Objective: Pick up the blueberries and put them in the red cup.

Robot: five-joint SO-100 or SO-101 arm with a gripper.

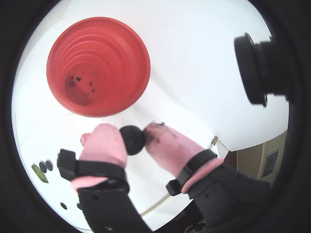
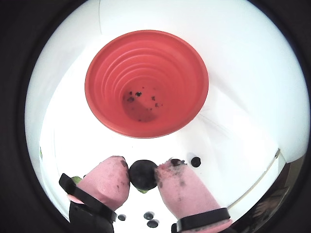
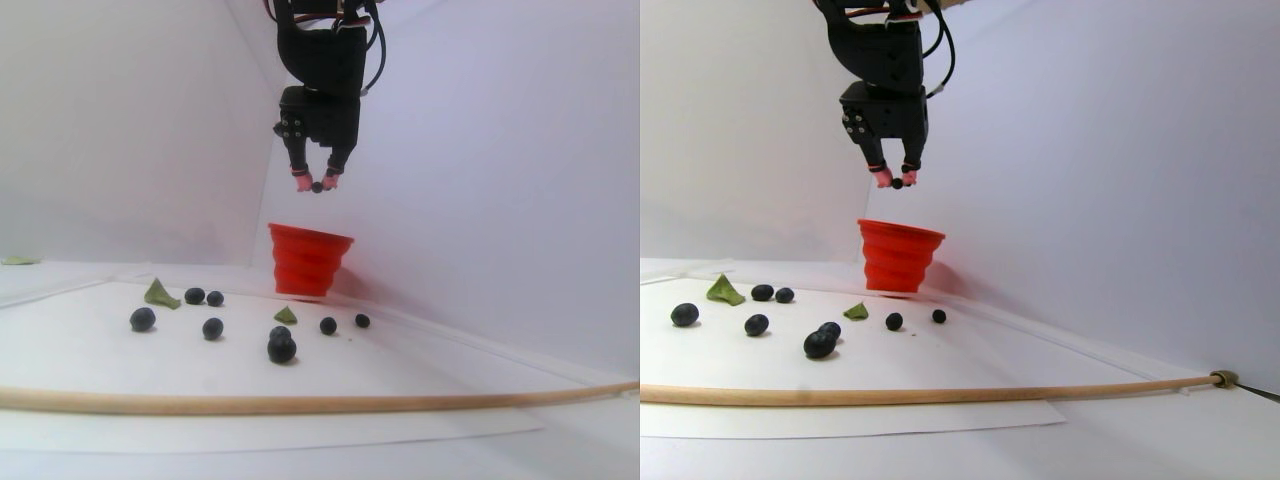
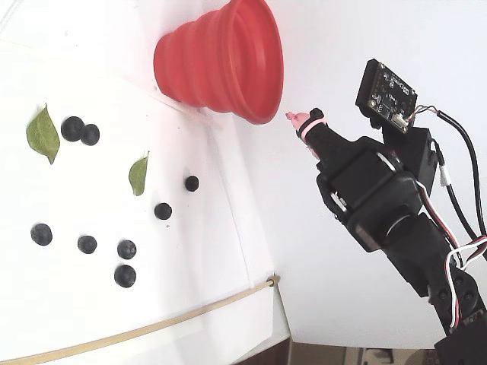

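- In a wrist view, the pink-tipped black claw [image 1: 137,138] grips one small round dark blueberry [image 1: 133,140] below the ribbed red silicone cup [image 1: 121,58].
- In another wrist view, dark specks lie in the cup's bottom.
- Stereo pair view: the claw hangs above the cup; eight loose blueberries [image 3: 281,349] and two green leaves [image 3: 158,294] lie on the white bench [image 3: 90,350].
- Fixed view: a thin wooden stick [image 4: 137,331] lies along the bench edge.

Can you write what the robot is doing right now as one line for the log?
gripper: shut on blueberry | place: raised above red cup | cup: no berry inside, only dark specks | loose blueberries: eight on table
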